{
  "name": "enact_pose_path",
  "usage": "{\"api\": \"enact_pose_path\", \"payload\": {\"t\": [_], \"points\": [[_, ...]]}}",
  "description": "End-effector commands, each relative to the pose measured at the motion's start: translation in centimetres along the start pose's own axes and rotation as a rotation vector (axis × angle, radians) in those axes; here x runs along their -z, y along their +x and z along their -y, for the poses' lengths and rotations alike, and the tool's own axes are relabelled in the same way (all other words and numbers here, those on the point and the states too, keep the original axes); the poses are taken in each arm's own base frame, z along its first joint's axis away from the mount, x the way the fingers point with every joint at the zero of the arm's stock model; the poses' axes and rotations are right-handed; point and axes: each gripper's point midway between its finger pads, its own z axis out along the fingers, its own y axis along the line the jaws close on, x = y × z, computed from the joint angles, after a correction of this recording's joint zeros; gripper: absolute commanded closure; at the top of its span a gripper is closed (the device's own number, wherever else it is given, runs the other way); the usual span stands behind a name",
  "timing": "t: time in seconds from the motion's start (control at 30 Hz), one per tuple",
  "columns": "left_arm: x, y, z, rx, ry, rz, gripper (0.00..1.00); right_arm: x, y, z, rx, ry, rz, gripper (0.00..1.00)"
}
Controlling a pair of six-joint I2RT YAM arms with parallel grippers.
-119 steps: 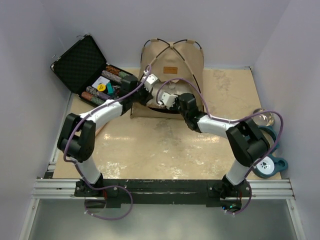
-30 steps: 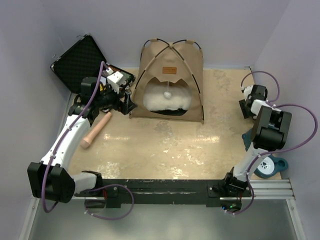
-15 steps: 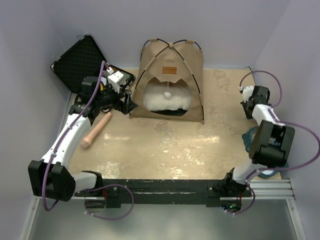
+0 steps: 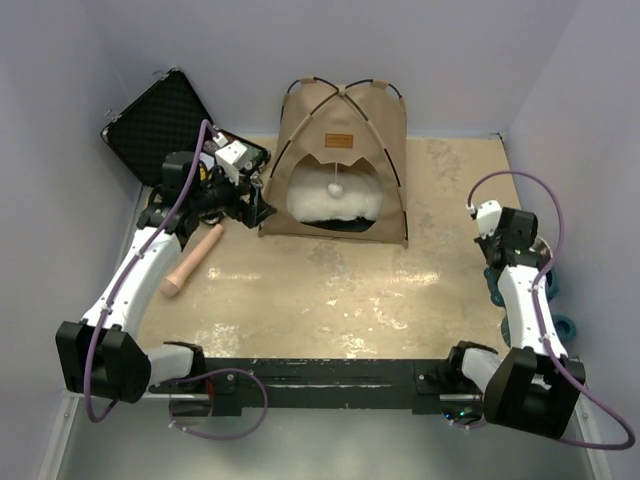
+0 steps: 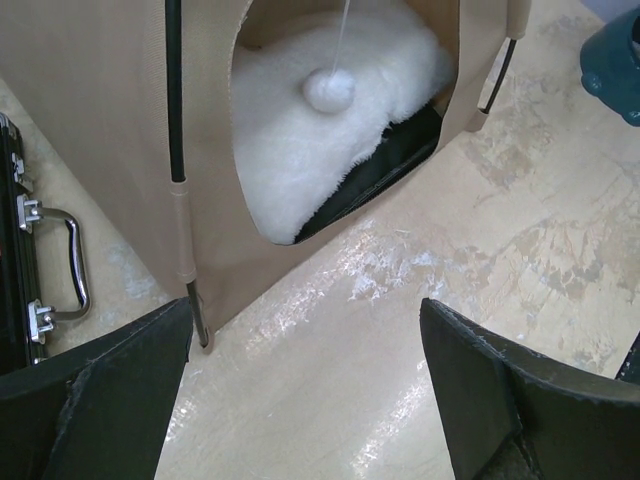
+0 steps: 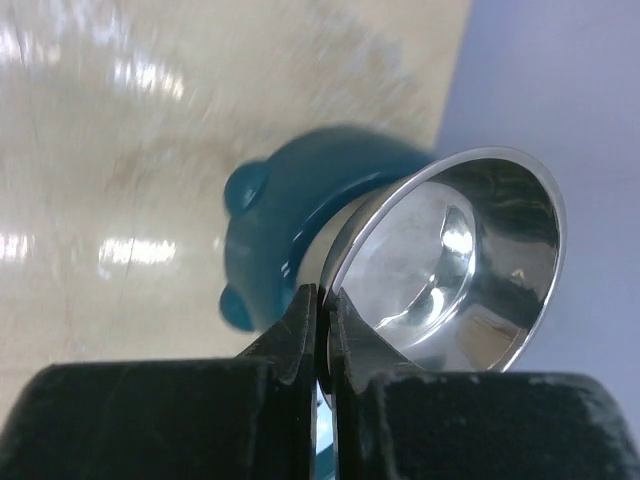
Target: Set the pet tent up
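A large tan fabric pet tent [image 4: 310,150] stands upright at the back middle of the beige table [image 4: 330,290], its arched doorway facing the arms. Two long thin black poles [image 4: 345,93] cross over its top. A small brown patch [image 4: 340,139] sits above the doorway; any writing on it is too small to read. A white pompom [image 4: 337,188] hangs on a thread in the opening, in front of a white fluffy cushion [image 4: 350,205] lying inside.

The left gripper [image 4: 258,208] hovers just beside the tent's front left corner, its fingers spread wide and holding nothing. An open black foam-lined case [image 4: 160,120] lies behind it, its contents mostly hidden by the arm. A pale peach cylinder [image 4: 190,260] lies on the table nearby.

At the right edge, the right gripper [image 6: 322,300] has its fingers pressed together, pinching the thin rim of a tilted shiny steel bowl [image 6: 470,260]. A teal rounded bowl stand [image 6: 290,210] behind it is blurred. From above, the arm covers most of this stand.
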Motion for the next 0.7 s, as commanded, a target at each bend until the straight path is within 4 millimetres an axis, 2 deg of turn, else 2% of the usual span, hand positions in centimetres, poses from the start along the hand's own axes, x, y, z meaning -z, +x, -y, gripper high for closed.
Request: {"api": "enact_pose_path", "payload": {"t": [0.0, 0.17, 0.27, 0.43, 0.67], "points": [[0.9, -3.5, 0.8, -0.043, 0.03, 0.082, 0.01, -0.7, 3.1, -0.8, -0.008, -0.005, -0.126, 1.0], [1.5, -3.5, 0.9, -0.077, 0.018, 0.065, 0.0, -3.4, 3.6, -1.3, -0.045, -0.043, -0.175, 1.0], [2.3, -3.5, 1.1, -0.105, 0.002, 0.064, 0.0, -5.4, 4.5, -0.8, -0.053, -0.052, -0.212, 1.0], [3.2, -3.1, 1.2, -0.138, -0.027, 0.06, 0.0, -7.4, 5.6, -1.2, -0.053, -0.115, -0.263, 1.0], [3.2, -2.5, 1.2, -0.124, -0.035, 0.052, 0.0, -8.6, 3.6, -4.4, 0.017, -0.288, -0.206, 1.0]]}}
